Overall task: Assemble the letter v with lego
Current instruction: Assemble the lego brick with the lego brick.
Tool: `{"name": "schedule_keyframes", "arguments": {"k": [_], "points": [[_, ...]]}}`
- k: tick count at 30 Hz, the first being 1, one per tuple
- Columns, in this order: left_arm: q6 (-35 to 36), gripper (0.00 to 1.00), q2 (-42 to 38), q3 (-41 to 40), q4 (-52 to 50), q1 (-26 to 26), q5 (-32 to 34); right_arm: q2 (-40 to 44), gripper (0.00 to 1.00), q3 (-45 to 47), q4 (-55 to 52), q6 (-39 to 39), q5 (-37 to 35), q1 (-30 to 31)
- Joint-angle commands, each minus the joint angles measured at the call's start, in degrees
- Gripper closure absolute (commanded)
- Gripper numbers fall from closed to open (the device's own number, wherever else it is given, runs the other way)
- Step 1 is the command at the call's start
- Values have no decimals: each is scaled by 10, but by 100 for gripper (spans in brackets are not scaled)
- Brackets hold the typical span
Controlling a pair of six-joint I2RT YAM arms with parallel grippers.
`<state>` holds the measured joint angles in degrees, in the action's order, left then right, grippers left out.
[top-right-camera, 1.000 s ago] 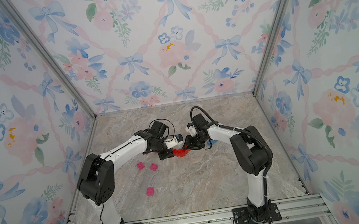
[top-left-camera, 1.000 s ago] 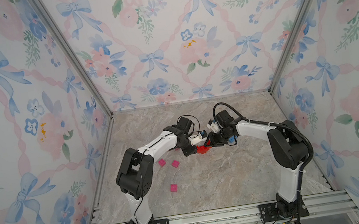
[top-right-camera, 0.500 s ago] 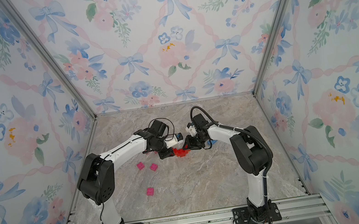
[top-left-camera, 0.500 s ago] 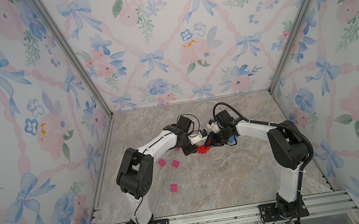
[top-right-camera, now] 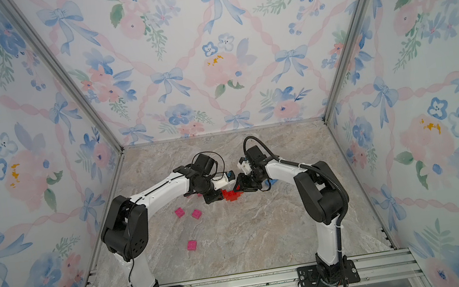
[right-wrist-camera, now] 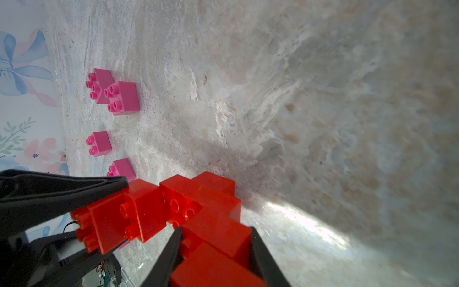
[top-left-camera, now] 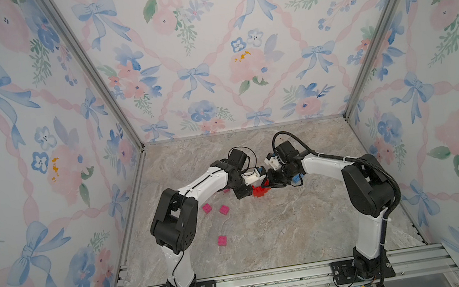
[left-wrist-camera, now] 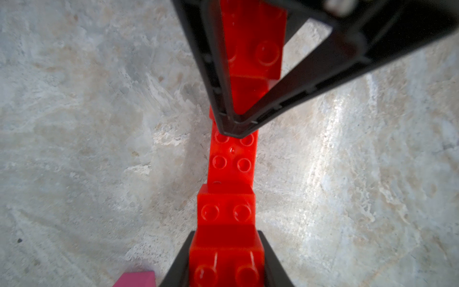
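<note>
- Left part of the grey marble-patterned tabletop (top-left-camera: pixel 269 252): square studded pink plastic bricks (top-left-camera: pixel 207 208) lie loose, studs up. Two are near each other. A third pink one (top-left-camera: pixel 222 240) is closer to the robot bases, well apart from that pair. The right wrist view shows five pink ones in all, none gripped.
- A pink corner (left-wrist-camera: pixel 136 279) shows in the left wrist view just beside the left finger; cannot tell if it touches.
- left gripper (left-wrist-camera: pixel 226 242): about a third open, black fingers (left-wrist-camera: pixel 270 261) pinching both side faces of the end brick of the stepped red plastic brick chain (left-wrist-camera: pixel 232 159). Firm hold, no gap at the pads.
- The chain sits mid-table toward the back, between the two grippers in both top views (top-left-camera: pixel 260 190) (top-right-camera: pixel 231 195).
- It is made of square studded red bricks snapped together, each offset from the next. In the left wrist view the middle brick looks farthest from the camera and both ends look nearer.
- Cannot tell whether the lowest brick touches the tabletop.
- right gripper (right-wrist-camera: pixel 214 229): jaws narrow, clamped on the sides of the opposite end brick of the same chain. One of its black fingers (left-wrist-camera: pixel 211 74) crosses in front of that brick in the left wrist view.
- The two grippers' fingertips are near each other, with only red bricks between them.
- longer blue plastic brick (top-left-camera: pixel 296 178): on the table just under the right arm's wrist, mostly hidden and not gripped.
</note>
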<state>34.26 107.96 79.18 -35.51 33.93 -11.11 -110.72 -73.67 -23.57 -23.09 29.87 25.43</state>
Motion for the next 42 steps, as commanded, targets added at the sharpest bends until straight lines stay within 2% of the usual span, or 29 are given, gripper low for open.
{"name": "schedule_keyframes", "arguments": {"k": [1, 10, 15, 24, 32, 42], "points": [[-5, 100, 9, -7, -5, 6, 27, -9, 69, 10, -22, 6, -24, -8], [1, 100, 21, 0, -7, 10, 32, -8, 69, 14, -18, 4, -24, -8], [7, 100, 27, 3, -21, -4, -3, -7, 69, 15, -17, 5, -24, -8], [51, 100, 70, 53, -110, -16, -27, -7, 69, 15, -16, 5, -24, -8], [71, 100, 83, 80, -165, -18, 1, -8, 69, 15, -16, 5, -23, -8], [52, 100, 120, 124, -188, -6, 15, -8, 69, 18, -14, 7, -21, -10]]}}
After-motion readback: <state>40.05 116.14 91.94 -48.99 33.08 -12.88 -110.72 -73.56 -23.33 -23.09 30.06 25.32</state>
